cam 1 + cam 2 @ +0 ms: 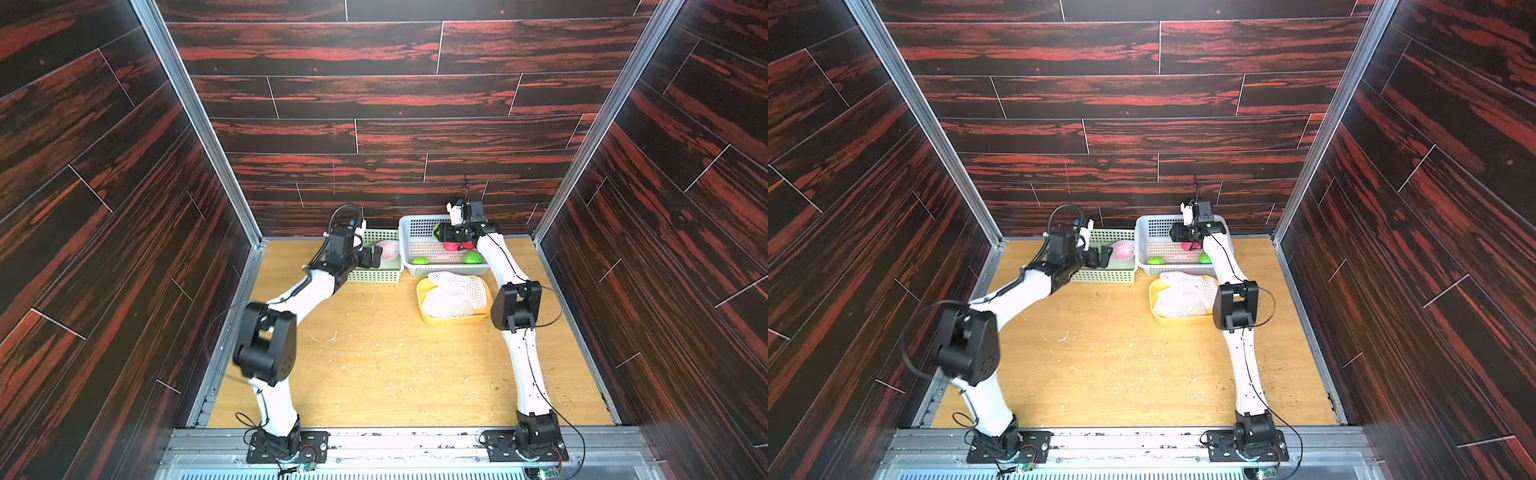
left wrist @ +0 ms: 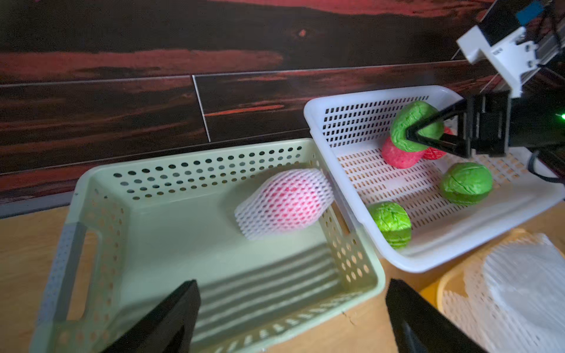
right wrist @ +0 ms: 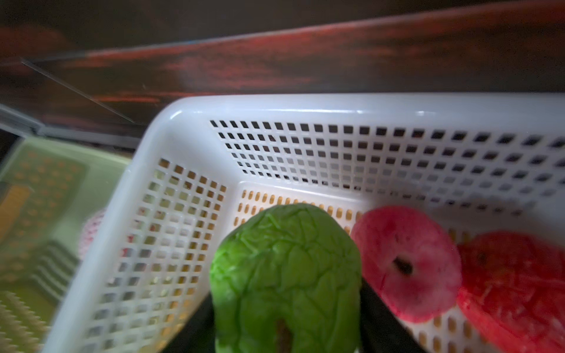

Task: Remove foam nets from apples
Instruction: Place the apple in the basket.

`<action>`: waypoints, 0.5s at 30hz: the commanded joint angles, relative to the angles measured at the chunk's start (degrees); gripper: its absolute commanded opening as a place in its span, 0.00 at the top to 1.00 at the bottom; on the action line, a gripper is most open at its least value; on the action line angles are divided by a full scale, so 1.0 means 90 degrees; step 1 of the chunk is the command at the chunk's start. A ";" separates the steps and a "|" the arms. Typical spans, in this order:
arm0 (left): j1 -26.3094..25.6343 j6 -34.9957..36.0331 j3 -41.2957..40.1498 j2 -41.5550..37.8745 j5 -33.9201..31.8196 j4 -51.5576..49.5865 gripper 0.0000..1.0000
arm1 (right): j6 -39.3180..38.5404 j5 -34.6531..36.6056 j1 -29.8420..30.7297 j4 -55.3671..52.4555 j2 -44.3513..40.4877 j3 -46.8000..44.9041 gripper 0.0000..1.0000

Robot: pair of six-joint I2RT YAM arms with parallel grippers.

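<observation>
A robot's right gripper (image 3: 287,321) hangs inside the white basket (image 2: 428,262) with a bare green apple (image 2: 409,117) between its jaws, just above a red apple (image 2: 397,156). Four stripped apples lie in that basket. The only apple wearing a foam net (image 2: 318,183) is a red one (image 2: 284,203) in the pale green basket (image 2: 183,157) alongside. The left gripper (image 2: 293,314) hovers over that basket's near rim with its jaws wide and empty. Discarded nets (image 1: 453,297) fill a yellow tray (image 1: 453,321) on the desk (image 1: 374,353).

The step appears to be setting down the green apple. It would go best lowered over bare basket floor, beside the red apple and not on top of it. The jaws should then part fully and rise straight up, so the fruit neither rolls nor is dragged. The left arm would do well to wait until the shared basket edge is free, then take the net by its loose end.

It cannot be told whether the right jaws clamp the apple or only flank it. One jaw is behind the fruit in the left wrist view. The right wrist view is blurred, and its edge cuts off the contact points. In both top views the gripper covers most of the held apple. The number of nets in the tray cannot be counted.
</observation>
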 commanded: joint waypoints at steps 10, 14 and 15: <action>0.0269 0.1555 0.3496 0.2495 0.1290 -0.2537 0.00 | -0.0167 -0.0865 0.0042 -0.0335 -0.1239 0.0157 0.12; 0.0355 0.2647 0.4852 0.3292 0.1516 -0.3602 0.00 | -0.0085 -0.1238 0.0047 -0.0488 -0.2083 -0.0151 0.12; 0.0405 0.2901 0.5117 0.3456 0.1717 -0.3822 0.00 | -0.0065 -0.1484 0.0050 -0.0466 -0.2314 -0.0322 0.12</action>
